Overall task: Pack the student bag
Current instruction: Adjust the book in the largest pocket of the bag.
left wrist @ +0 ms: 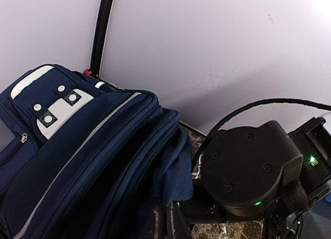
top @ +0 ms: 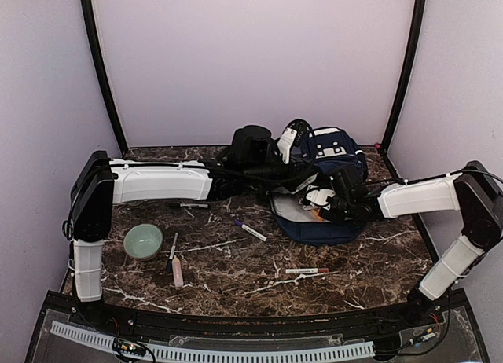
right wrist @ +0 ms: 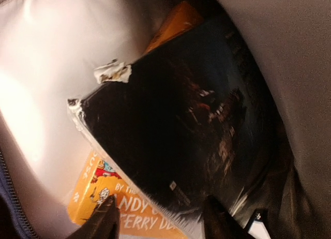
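Left arm stretched across to the bag (top: 339, 148) at the table's (top: 236, 278) back right, left gripper (top: 288, 141) up at its top, grip impossible to tell. Right gripper (right wrist: 160, 204) sat deep inside, fingers spread wide at a dark book's (right wrist: 176, 130) edge, lining close all round. Orange book (right wrist: 95, 193) beneath read "ANDY", "TERRY D".

A robot lab: plain walls (top: 251, 56) around a marble table (top: 236, 283), a left arm (top: 157, 182) and right arm (top: 420, 196) fixed at its near edge.
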`<action>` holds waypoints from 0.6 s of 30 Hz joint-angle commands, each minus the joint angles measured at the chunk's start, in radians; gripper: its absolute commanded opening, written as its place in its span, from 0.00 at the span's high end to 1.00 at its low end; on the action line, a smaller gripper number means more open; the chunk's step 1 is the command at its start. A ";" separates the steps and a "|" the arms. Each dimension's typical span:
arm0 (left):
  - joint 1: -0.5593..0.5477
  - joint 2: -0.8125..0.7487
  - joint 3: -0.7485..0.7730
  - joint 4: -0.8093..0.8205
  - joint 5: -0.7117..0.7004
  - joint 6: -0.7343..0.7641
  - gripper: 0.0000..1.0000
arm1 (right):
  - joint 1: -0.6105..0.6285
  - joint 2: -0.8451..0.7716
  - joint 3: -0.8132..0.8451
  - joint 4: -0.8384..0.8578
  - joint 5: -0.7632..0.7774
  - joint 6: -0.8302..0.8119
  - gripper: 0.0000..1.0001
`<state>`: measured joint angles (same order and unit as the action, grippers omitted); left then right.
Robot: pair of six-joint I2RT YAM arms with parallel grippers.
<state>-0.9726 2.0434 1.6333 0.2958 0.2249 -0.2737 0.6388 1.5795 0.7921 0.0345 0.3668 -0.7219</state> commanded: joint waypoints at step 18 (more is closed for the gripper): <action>-0.008 -0.091 0.011 0.069 0.063 0.001 1.00 | -0.001 -0.026 -0.009 -0.111 -0.073 -0.097 0.27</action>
<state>-0.9726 2.0434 1.6333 0.2893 0.2321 -0.2733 0.6388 1.4979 0.7643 -0.1032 0.2737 -0.8131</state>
